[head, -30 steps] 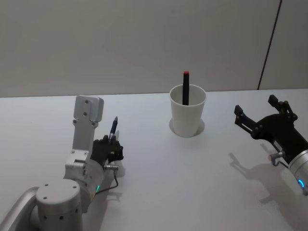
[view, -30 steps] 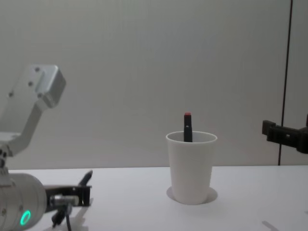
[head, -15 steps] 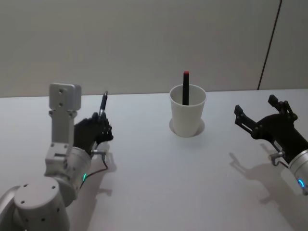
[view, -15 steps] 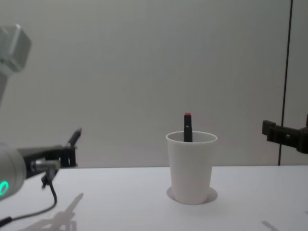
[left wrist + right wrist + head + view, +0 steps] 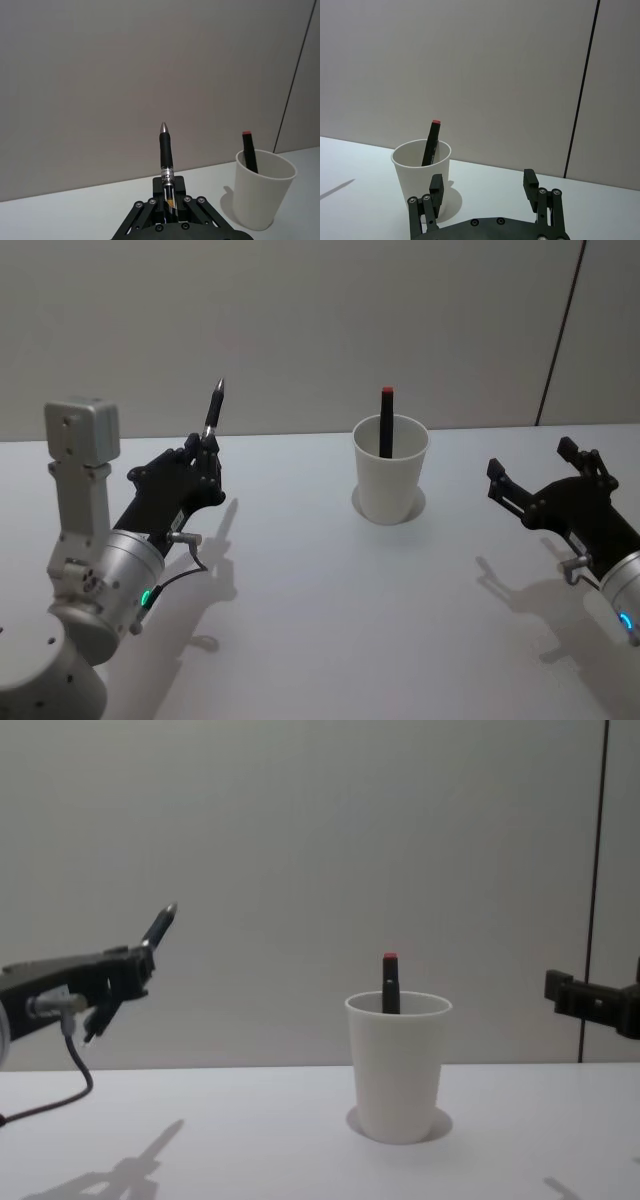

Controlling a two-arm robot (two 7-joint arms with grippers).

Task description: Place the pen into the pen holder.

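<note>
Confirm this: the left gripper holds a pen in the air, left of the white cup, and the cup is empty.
The cup is not empty: the head view shows a red-tipped black marker standing in it. The left gripper does hold a pen in the air, left of the cup; the right gripper is open at the right.

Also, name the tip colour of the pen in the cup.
Red tip, best in right wrist view.
</note>
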